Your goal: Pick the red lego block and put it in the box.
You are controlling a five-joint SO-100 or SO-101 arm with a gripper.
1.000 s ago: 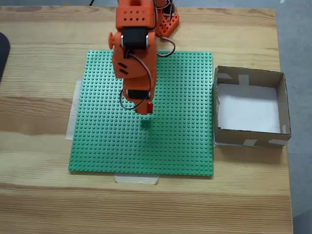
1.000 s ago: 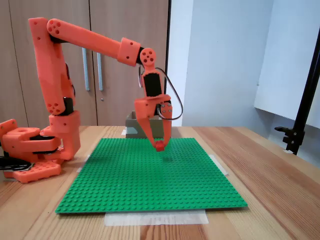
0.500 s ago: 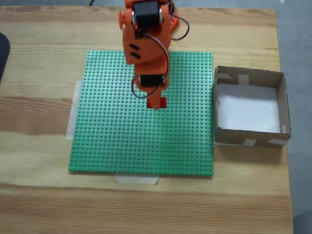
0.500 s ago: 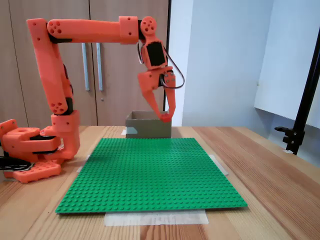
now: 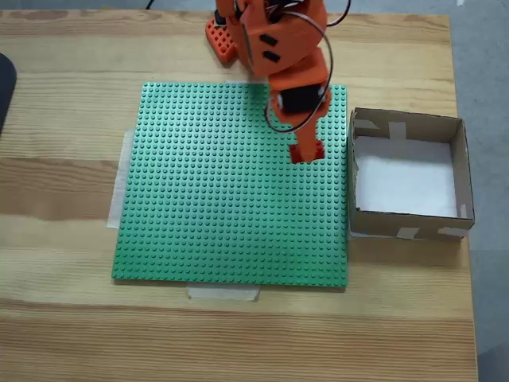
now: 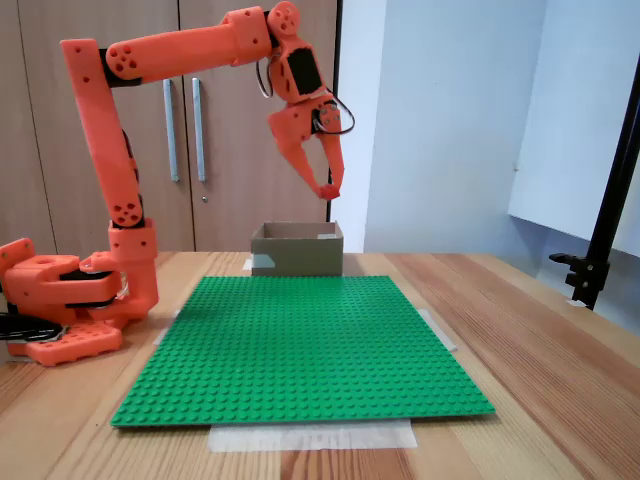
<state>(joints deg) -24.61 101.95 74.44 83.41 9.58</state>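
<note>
Aloft, red lego block (image 5: 307,153) between gripper (image 6: 326,190) fingertips.

the red lego block (image 5: 306,151) is a small red brick held up in the air, seen from above over the right part of the green studded plate, just left of the box (image 5: 408,118) and apart from it. from the side the red lego block (image 6: 327,191) hangs well above the box (image 6: 297,256), a little to the right of its middle, touching neither it nor the plate. the box is a square, open-topped brown cardboard box with low walls, a white floor and pale tape strips on its edges, sitting upright on the wood just beside the plate's right edge.
</note>
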